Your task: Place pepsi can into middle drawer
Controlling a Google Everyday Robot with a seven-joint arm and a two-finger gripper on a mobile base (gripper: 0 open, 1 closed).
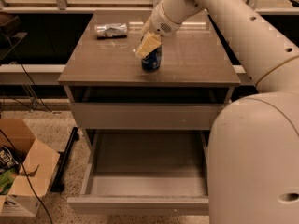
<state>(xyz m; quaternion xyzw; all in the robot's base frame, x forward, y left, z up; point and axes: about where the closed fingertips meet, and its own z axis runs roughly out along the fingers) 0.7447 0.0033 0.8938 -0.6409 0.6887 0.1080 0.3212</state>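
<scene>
Standing can, gripper at its upper end

The pepsi can [152, 61] stands upright, long axis vertical, near the middle of the cabinet top [198, 64]. The gripper [148, 45] is right at the can's upper end, slanting in from behind and the right and hiding the silver top. Whether it has hold of the can I cannot tell. A silver can [111, 30] lies on its side well apart at the back left. The middle drawer [140, 203] stands open below and nearer the camera, so the carry looks to run over the front edge, then down.
</scene>
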